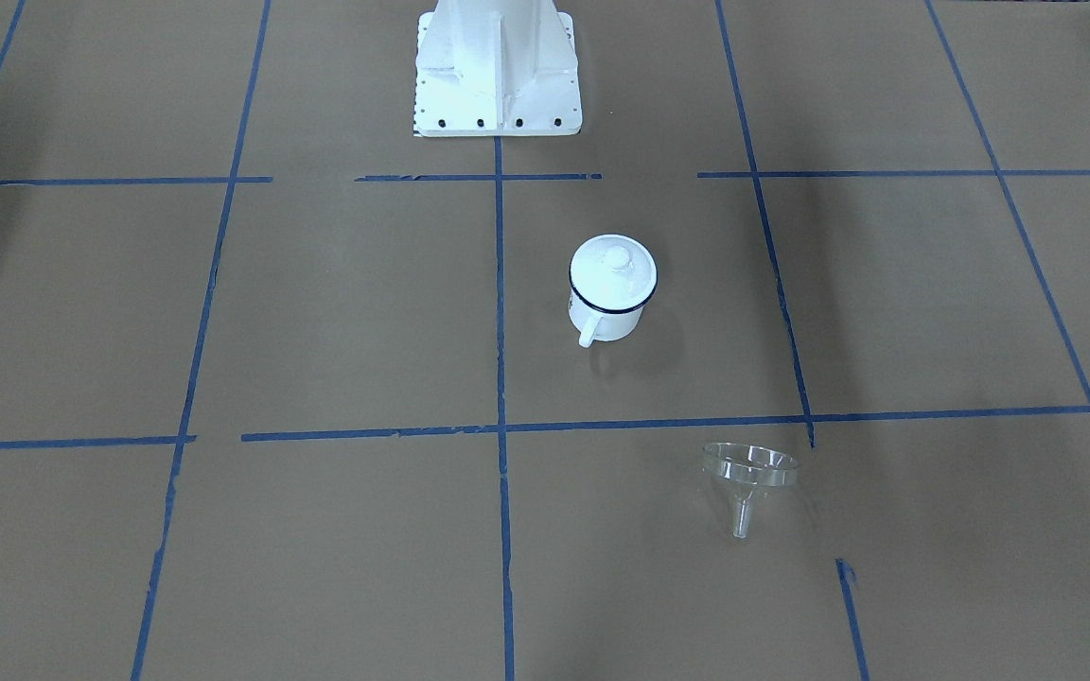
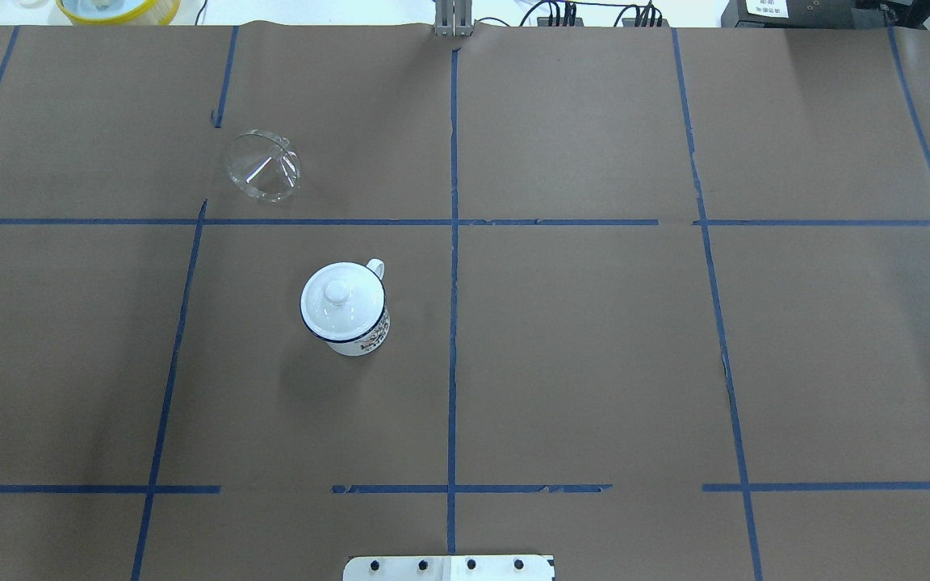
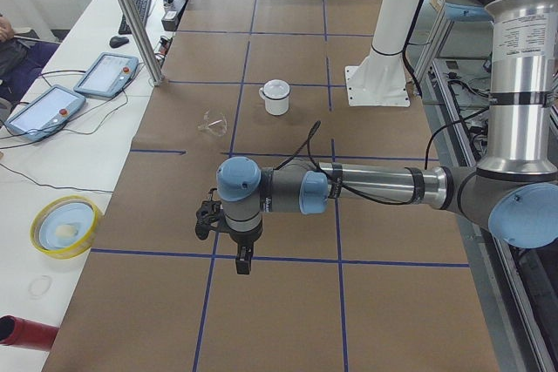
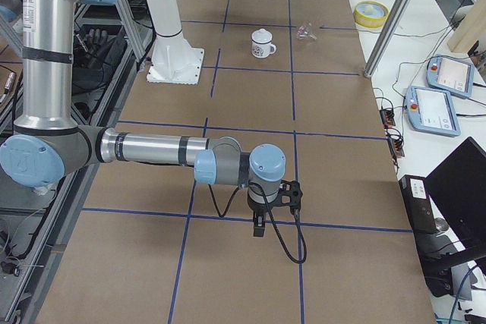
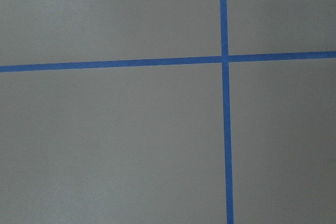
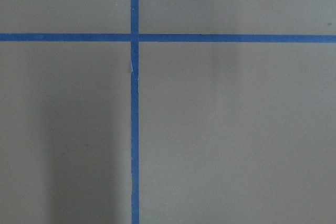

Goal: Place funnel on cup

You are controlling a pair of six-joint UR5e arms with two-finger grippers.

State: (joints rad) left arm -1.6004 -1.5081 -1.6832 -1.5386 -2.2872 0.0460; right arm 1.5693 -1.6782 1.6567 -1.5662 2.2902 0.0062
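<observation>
Well, we have done nothing yet. The funnel point(image 1: 751, 470) lies far from our left gripper point(image 3: 242, 266) and right gripper point(image 4: 259, 229), apart from the cup point(image 1: 609, 312), whose lid point(image 1: 613, 268) is on. We cannot tell if the grippers are open.

The cup point(image 1: 607, 320) is white with a dark blue rim and a small reddish-brown print on its side; its lid point(image 1: 613, 270) is white; the funnel point(image 1: 751, 470) is clear; the table point(image 2: 594, 363) is brown, gridded in blue tape point(image 2: 453, 323).
</observation>
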